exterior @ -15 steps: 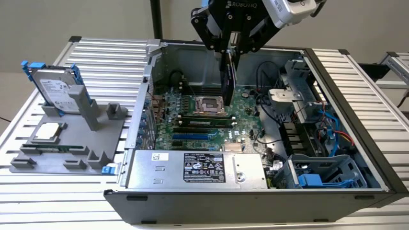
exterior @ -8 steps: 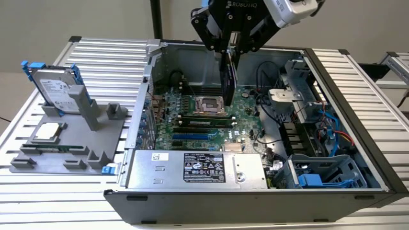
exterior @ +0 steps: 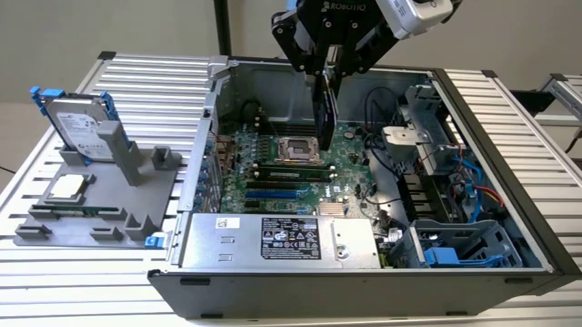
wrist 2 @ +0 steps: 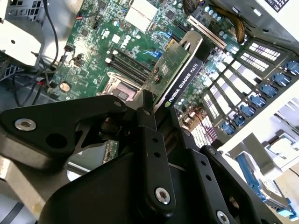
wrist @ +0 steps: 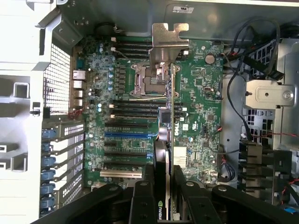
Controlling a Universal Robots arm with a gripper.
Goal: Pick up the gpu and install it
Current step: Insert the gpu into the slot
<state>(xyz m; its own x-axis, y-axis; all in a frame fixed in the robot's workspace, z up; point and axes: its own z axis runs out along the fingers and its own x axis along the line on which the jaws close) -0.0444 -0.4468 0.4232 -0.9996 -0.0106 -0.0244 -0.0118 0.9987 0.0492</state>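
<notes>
The gpu hangs on edge, long side roughly level, over the motherboard inside the open computer case. My gripper is shut on its upper edge. In the second wrist view the gpu shows its green board face and black cooler edge, reaching out from the gripper. In the first wrist view the gpu is seen edge-on, with its silver bracket at the far end. The black fingers clamp it from both sides. It is held above the board, near the processor socket.
Black and blue expansion slots lie beside the card's line, next to rear slot covers with blue clips. Cables and a drive cage crowd the exterior view's right. A grey fixture outside the case holds a hard drive.
</notes>
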